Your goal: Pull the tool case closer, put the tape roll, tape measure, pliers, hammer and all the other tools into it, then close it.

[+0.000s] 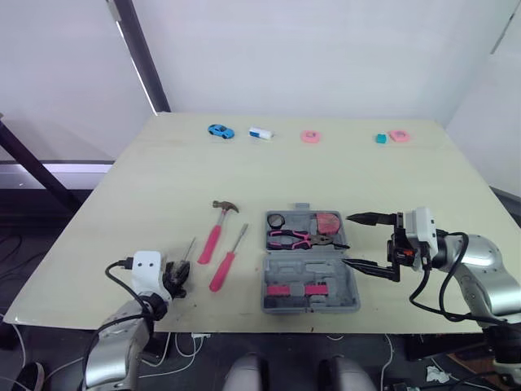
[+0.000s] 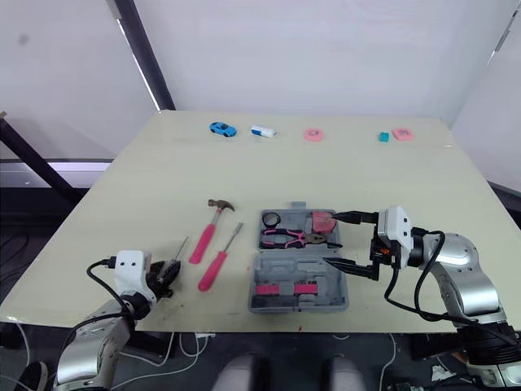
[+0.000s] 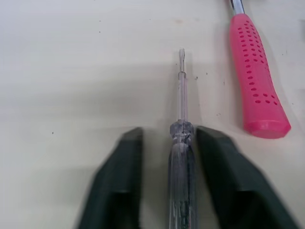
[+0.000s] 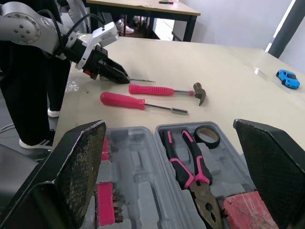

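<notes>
The tool case [image 1: 309,269] lies open just inside the right gripper [image 1: 365,242], whose fingers are spread wide. Pliers [image 1: 299,239], tape roll [image 1: 276,220] and tape measure [image 1: 328,221] sit in it. The left gripper [image 3: 169,131] straddles a clear screwdriver [image 3: 181,102] with its fingers apart, not pinching. The hammer [image 1: 216,230] and pink screwdriver [image 1: 225,265] lie just ahead, to its right.

Probably a lab: bare white walls [image 1: 326,49], plain worktable [image 1: 146,187].

Left arm [image 1: 118,346] entering at 7 o'clock, wrist low, left gripper [image 1: 181,273] aimed toward 1 o'clock with fingers slightly apart. Right arm [image 1: 488,281] entering at 4 o'clock, elbow bent, right gripper [image 1: 366,242] aimed toward 9 o'clock, fingers spread wide.
</notes>
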